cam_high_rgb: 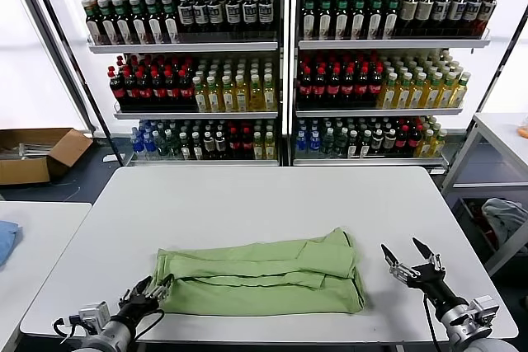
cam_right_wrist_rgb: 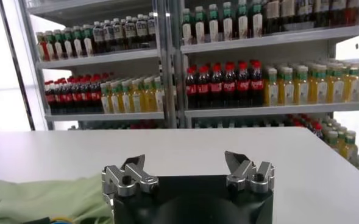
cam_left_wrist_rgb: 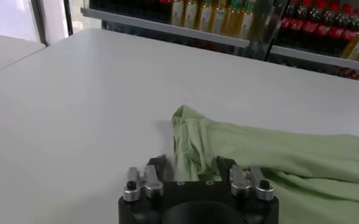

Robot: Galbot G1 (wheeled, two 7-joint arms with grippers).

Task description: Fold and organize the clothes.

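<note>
while we look down from the head view, the light green shirt (cam_high_rgb: 262, 276) lies folded into a long band across the near half of the white counter (cam_high_rgb: 272, 195), its length running left to right, with folds and creases layered along its top edge and a bunched corner rising at its right end. over on our left, the left gripper (cam_high_rgb: 155, 289) sits low at the near edge of the counter, right at the shirt's left end, and from the left wrist view (cam_left_wrist_rgb: 190, 165) we see its jaws spread apart with the crumpled green edge of the fabric (cam_left_wrist_rgb: 240, 152) lying between and just ahead of them; whether the tips touch the cloth we cannot tell. on our right, the right gripper (cam_high_rgb: 409, 260) hovers just beside the shirt's right end, clear of the fabric, jaws wide open, and the right wrist view (cam_right_wrist_rgb: 185, 167) confirms the gap between its two fingers, with a patch of green cloth (cam_right_wrist_rgb: 39, 201) showing off to one side below it. behind the counter stand the shelves (cam_high_rgb: 280, 45) packed with rows of bottles (cam_high_rgb: 346, 80), dark ones up top, red and yellow in the middle, mixed colours below. a cardboard box (cam_high_rgb: 37, 154) rests on the floor to the left, a bit of blue cloth (cam_high_rgb: 7, 241) lies on the neighbouring table at the far left edge, and a grey-white bundle (cam_high_rgb: 505, 216) sits low at the right beside another white table.
</note>
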